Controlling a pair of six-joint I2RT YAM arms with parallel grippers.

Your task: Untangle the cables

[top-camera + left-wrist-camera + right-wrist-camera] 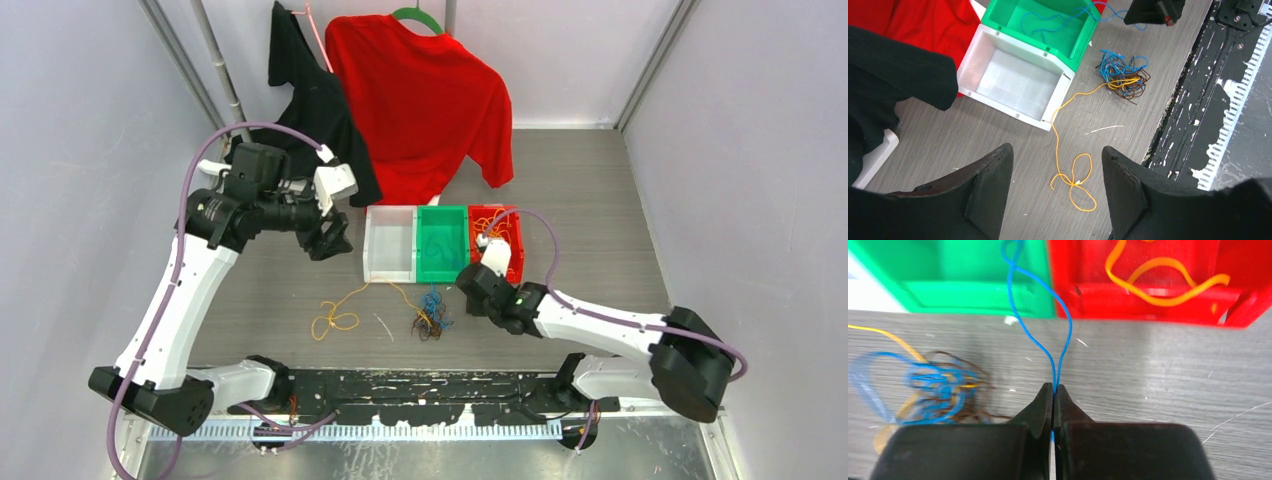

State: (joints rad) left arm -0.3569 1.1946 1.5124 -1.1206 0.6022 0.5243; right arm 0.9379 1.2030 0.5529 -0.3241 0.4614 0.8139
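Grey wood-grain tabletop (600, 200). Pale lilac walls (80, 100) on three sides. Metal pole (219, 62) at back-left corner. Red shirt (420, 100) and black garment (315, 110) hang behind.

Top external: looked down from high, far.
Left wrist: looked down, raised.
Right wrist: low, close, faced green bin (963, 275).
Shared: cable tangle (430, 320) (1123, 77) (933, 387).

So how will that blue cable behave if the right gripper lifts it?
Probably floppy: the blue cable loops loosely from the shut right gripper into the green bin. Likely very light, being so thin. It may slip through the grip, or drag the tangle if it is caught there; I cannot tell.
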